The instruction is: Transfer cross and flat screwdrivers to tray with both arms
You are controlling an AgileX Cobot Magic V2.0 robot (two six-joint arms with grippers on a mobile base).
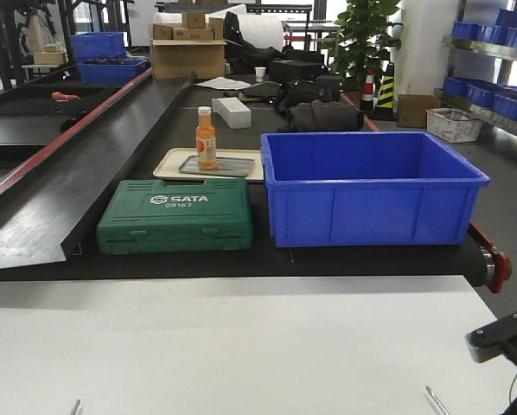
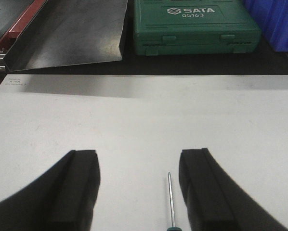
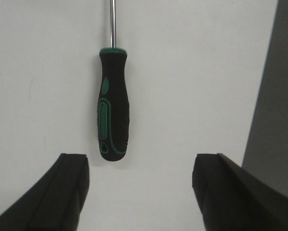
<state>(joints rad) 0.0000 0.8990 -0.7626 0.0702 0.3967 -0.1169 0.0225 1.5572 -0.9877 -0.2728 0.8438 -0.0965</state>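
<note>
**Two pickups were pending, with several ways to fumble them**

The left screwdriver point(image 2: 170, 198) lay flat on the white table point(image 1: 241, 346), on the robot's side of the green case point(image 1: 176, 214), with its tip toward the case. Only its shaft and the top of its handle showed between the fingers of the left gripper point(image 2: 139, 187), whose jaws stood wide apart and empty. It sat close to one finger rather than centred. A close there would likely have met the thin shaft, which I judged apt to roll or slip out.

The right screwdriver point(image 3: 112, 108), also on the near side of the case, showed its full handle ahead of the right gripper point(image 3: 141, 185), which was likewise spread and holding nothing. The handle was nearer one finger, so an uneven squeeze could have pushed it sideways instead of seating it.

The tray point(image 1: 234, 165) lay beyond the case, resting on a cream tray point(image 1: 168, 164), with an orange bottle point(image 1: 207, 137) standing on it. The bottle took up landing room, and a carelessly placed screwdriver could have tipped it. A low carry might have clipped the case, or the blue bin point(image 1: 371, 186) just right of it. Both arms heading for one small tray also risked crowding each other.
</note>
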